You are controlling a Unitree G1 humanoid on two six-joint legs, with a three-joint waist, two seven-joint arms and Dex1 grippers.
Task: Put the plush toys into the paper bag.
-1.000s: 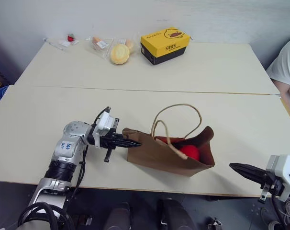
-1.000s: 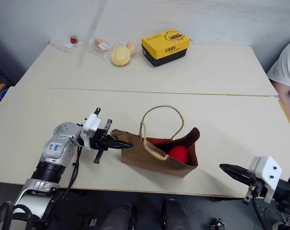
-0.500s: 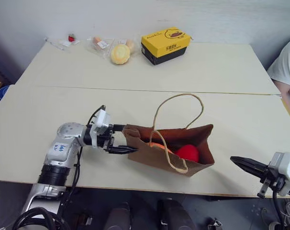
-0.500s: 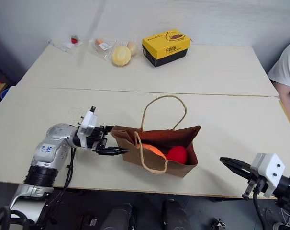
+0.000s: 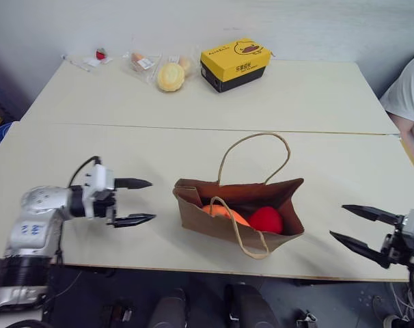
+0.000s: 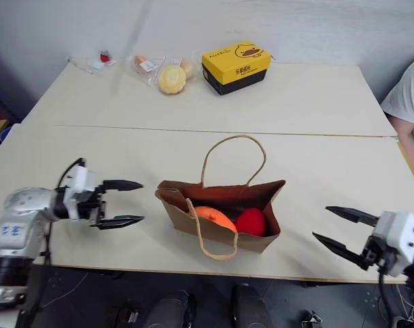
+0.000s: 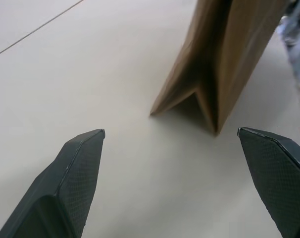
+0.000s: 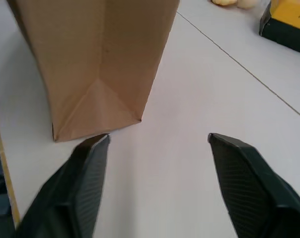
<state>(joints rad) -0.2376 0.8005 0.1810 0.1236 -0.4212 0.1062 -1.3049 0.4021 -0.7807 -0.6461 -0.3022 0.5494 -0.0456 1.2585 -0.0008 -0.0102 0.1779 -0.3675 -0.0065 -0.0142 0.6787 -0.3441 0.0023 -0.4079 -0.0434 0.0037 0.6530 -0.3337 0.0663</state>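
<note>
The brown paper bag (image 5: 214, 225) stands open on the near table, one cord handle up, the other hanging over its front. Inside lie the two plush toys, the orange one (image 5: 224, 213) and the red one (image 5: 266, 219), side by side. My left gripper (image 5: 144, 201) is open a short way left of the bag, empty, facing its narrow end (image 7: 209, 64). My right gripper (image 5: 352, 223) is open off the bag's right end, near the table's front edge, with nothing in it. The bag's other end (image 8: 95, 69) shows past the right fingers.
On the far table stand a yellow and black duck-print box (image 5: 235, 63), a pale yellow round item in clear wrapper (image 5: 171, 76) and small wrapped items (image 5: 98, 57). A seam (image 5: 207, 128) joins the two tables. A person's sleeve (image 5: 406, 92) shows at the right edge.
My left gripper let go of the bag's left end, opened and drew away to the left. The right gripper opened. The bag now stands upright with the orange toy showing beside the red one.
</note>
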